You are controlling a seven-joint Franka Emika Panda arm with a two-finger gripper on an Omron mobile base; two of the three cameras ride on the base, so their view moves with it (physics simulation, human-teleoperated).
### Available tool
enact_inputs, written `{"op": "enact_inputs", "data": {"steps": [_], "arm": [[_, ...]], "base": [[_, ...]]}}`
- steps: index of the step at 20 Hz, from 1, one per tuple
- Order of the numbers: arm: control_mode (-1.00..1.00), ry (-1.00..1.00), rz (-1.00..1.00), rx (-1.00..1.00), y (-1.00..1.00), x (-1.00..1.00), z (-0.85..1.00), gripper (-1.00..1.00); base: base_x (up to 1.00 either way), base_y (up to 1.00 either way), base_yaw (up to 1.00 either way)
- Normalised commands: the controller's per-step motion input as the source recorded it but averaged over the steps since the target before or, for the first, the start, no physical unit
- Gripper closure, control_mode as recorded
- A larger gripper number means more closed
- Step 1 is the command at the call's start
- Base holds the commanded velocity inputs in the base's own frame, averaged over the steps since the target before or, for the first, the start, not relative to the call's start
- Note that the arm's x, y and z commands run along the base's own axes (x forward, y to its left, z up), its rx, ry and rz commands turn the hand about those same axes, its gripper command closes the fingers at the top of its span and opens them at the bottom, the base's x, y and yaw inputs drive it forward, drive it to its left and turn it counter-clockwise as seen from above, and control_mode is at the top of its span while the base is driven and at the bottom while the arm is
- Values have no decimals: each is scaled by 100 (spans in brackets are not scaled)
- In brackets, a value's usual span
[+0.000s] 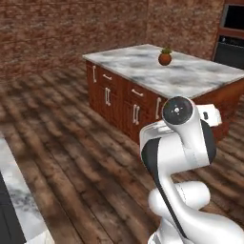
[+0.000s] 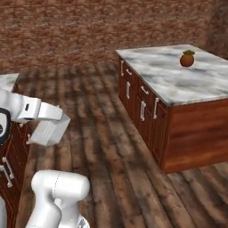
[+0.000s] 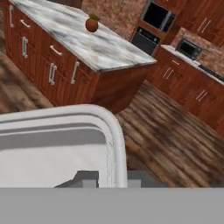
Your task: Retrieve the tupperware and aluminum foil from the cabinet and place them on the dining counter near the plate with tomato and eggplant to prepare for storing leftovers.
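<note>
Grey-white tupperware point(image 3: 57, 144) clamped at its rim in the pincer point(image 3: 111, 178), held over the wooden floor point(image 2: 102, 133). Beyond, in the hand view, an oven point(image 3: 146, 39).

translucent grey-white tupperware point(image 2: 50, 129) held tilted above the wooden floor.

A home kitchen is showing here, rendered rather than filmed; a marble-topped island point(image 1: 162, 71) is standing mid-floor on reddish-brown base units with silver-handled drawers point(image 1: 107, 88), and a small potted plant point(image 1: 165, 56) is sitting on its top. Brick walls point(image 1: 57, 28) are enclosing the room and dark wooden planks point(image 1: 71, 152) are running across the floor; in the hand view a built-in black oven point(image 3: 148, 30) and a microwave point(image 3: 188, 48) are sitting among matching wooden cabinets point(image 3: 192, 94).
</note>
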Motion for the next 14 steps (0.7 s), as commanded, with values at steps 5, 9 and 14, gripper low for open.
{"op": "enact_inputs", "data": {"steps": [5, 9, 14], "arm": [[100, 0, 0, 0, 0, 0, 0, 100], [100, 0, 0, 0, 0, 0, 0, 100], [100, 0, 0, 0, 0, 0, 0, 100]], "base": [[54, -8, 85], [100, -63, 56], [100, -73, 41]]}}
